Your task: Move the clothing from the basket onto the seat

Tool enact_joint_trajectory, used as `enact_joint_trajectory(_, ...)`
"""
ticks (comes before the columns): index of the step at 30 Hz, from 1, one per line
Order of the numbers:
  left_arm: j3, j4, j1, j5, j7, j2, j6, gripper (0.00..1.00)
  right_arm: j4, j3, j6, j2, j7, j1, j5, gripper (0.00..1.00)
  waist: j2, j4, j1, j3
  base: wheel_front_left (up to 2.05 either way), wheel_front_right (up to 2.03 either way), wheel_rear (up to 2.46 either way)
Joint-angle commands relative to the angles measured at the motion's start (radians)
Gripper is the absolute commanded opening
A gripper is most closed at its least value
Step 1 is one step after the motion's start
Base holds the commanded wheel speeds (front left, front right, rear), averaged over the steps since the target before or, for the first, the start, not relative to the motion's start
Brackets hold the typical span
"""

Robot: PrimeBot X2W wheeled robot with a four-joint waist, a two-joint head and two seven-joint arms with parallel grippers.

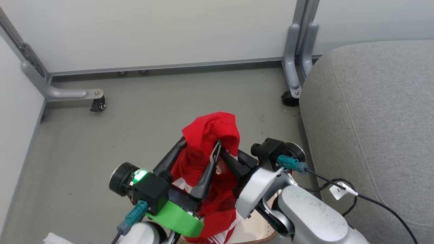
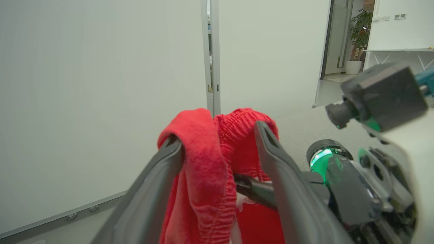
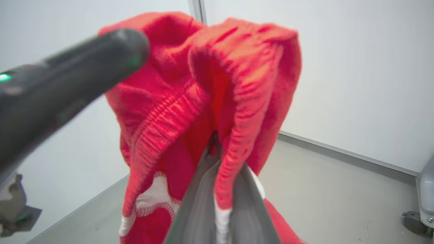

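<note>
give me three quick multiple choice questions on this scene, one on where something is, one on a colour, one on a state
1. In the head view, on which side of the clothing is the seat?
A. to its right
B. to its left
C. directly under it

2. What is the clothing's main colour?
A. blue
B. red
C. yellow

3. How does the right pincer stand?
A. wide open, holding nothing
B. resting flat on the seat
C. shut on the clothing

Answers:
1 A: the grey cushion takes up the right side of the head view, while the cloth hangs near the middle.
2 B: the fabric is red with some white trim.
3 C: in the right wrist view its jaws are pressed together, with red cloth pinched at their tips.
</note>
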Motion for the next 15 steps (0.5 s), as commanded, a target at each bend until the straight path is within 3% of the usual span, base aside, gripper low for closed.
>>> enact_joint_trajectory(1,-0.005,-0.004,0.025,0.007,0.013,0.017,0.001,1.00,0.008,-0.008,0.000,-0.002,-0.009,-0.016,0.005,0.00,0.0000,0.002,0.0000,0.000,0.00,0.00,0.00)
enact_joint_trajectory(15,-0.075,0.015,0.128,-0.004,0.094,0.123,-0.001,1.00,0.072,-0.045,0.000,0.002,-0.039,-0.022,0.011,0.00,0.0000,0.019,0.0000,0.000,0.00,0.00,0.00)
